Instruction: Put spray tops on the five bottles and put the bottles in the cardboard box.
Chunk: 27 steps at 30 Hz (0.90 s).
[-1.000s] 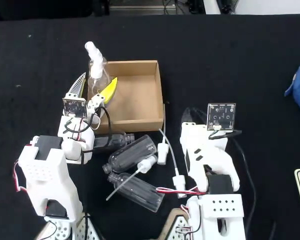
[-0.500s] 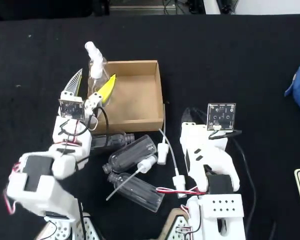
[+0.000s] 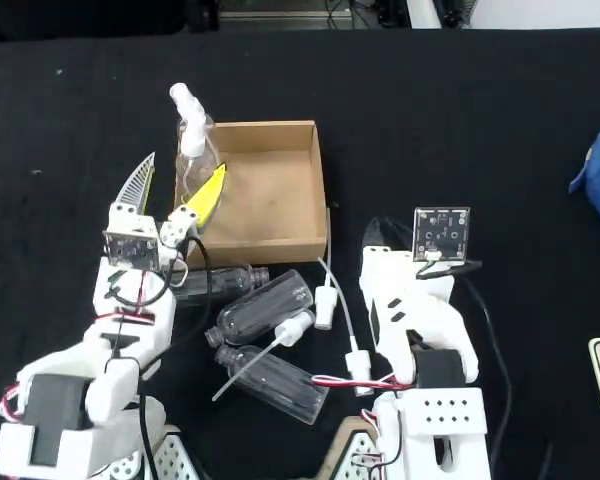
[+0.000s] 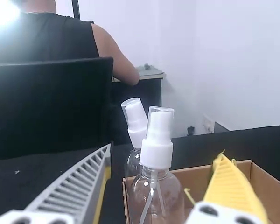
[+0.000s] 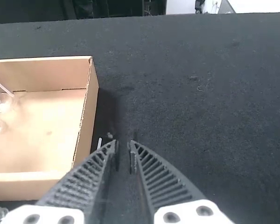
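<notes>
The left gripper (image 3: 184, 165) was drawn back from the cardboard box (image 3: 280, 240), jaws half open. A capped bottle (image 3: 192, 140) was left inside it, and three uncapped bottles (image 3: 265, 305) remained beside it.

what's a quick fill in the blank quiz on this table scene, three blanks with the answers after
The uncapped bottles lying on the black table number ___. The left claw has its jaws ___. The capped bottle at the corner of the cardboard box stands ___ rather than lying.
Missing words: three; open; upright.
</notes>
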Each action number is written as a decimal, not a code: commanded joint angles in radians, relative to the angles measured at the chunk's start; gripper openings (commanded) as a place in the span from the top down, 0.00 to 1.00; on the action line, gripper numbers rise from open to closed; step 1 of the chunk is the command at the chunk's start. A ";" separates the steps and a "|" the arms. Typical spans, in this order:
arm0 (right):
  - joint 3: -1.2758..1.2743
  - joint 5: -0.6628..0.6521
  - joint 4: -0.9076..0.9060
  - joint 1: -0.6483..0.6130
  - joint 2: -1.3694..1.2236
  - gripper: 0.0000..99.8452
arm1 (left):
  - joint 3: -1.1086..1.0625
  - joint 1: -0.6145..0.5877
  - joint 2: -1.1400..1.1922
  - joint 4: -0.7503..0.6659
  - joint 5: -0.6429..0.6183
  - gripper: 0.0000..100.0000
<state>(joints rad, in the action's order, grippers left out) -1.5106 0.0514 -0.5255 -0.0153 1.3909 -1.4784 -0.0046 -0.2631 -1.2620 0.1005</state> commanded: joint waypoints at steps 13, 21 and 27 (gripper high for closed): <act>0.004 0.000 0.037 0.020 0.021 0.99 | -0.117 -0.012 -0.204 0.005 0.011 0.97; 0.005 0.000 0.037 0.018 0.021 0.99 | -0.082 -0.074 -0.348 0.284 0.005 0.97; 0.007 0.000 0.037 0.018 0.021 0.99 | -0.012 -0.113 -0.598 0.760 0.009 0.97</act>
<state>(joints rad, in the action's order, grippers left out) -1.5106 0.0514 -0.5255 -0.0153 1.3909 -1.5766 -0.1013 -0.7311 -0.7557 0.1036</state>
